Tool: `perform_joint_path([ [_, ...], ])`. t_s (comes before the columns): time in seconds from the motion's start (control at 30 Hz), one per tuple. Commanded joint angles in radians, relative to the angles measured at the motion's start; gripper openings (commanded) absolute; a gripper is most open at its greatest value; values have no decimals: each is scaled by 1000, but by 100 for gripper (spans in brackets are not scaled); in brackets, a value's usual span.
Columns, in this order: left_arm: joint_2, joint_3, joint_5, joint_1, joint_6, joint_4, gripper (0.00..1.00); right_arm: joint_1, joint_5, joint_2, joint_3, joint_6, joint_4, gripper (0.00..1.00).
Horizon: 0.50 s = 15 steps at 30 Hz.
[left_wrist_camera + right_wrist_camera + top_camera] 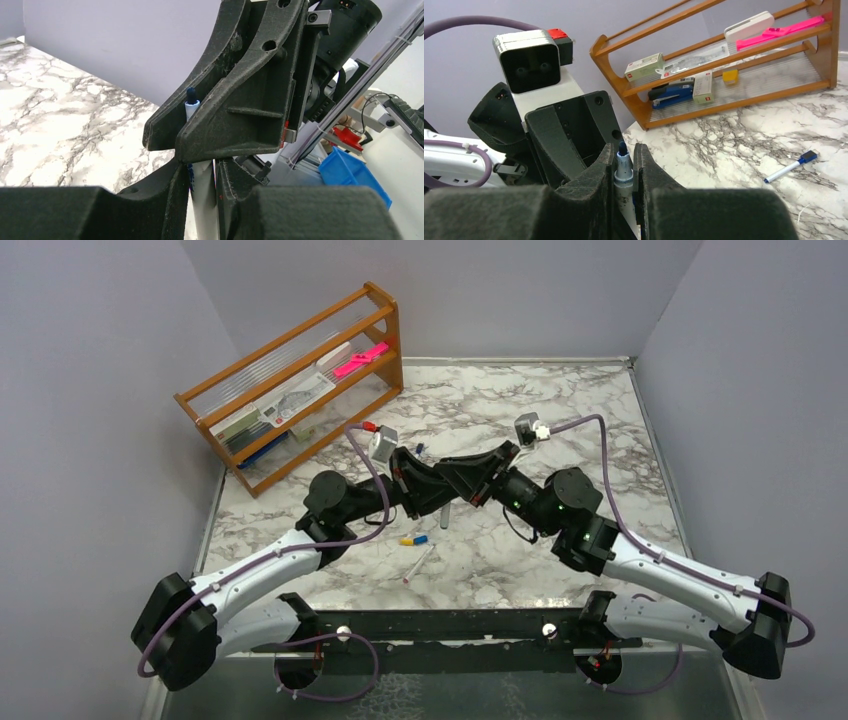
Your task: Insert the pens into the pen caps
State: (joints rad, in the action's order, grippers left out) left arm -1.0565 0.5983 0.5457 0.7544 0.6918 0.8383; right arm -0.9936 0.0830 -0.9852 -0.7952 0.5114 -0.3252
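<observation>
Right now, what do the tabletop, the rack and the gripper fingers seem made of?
Tabletop: white stone look with grey veining, faint sheen; real marble or printed laminate, can't tell. Rack: orange-brown varnished wood frame, clear shelves, probably acrylic. Fingers: matt black plastic with grainy surface, likely 3D printed.

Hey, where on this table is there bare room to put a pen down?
Bare marble: the table's far right corner, between the right arm and the walls; also the far strip right of the wooden rack. Crowded: the centre, where left end effector and right end effector clamp one pen, and just nearer, around the loose pen and caps.
</observation>
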Motion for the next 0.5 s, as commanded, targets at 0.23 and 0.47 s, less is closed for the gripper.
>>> perform_joint_path([
  [0.23,58,-39,-15,5,9,44,51,-1,37,43,22,-7,-79,2],
  [0.47,54,-64,2,5,22,45,47,-2,53,36,6,-12,-99,2],
])
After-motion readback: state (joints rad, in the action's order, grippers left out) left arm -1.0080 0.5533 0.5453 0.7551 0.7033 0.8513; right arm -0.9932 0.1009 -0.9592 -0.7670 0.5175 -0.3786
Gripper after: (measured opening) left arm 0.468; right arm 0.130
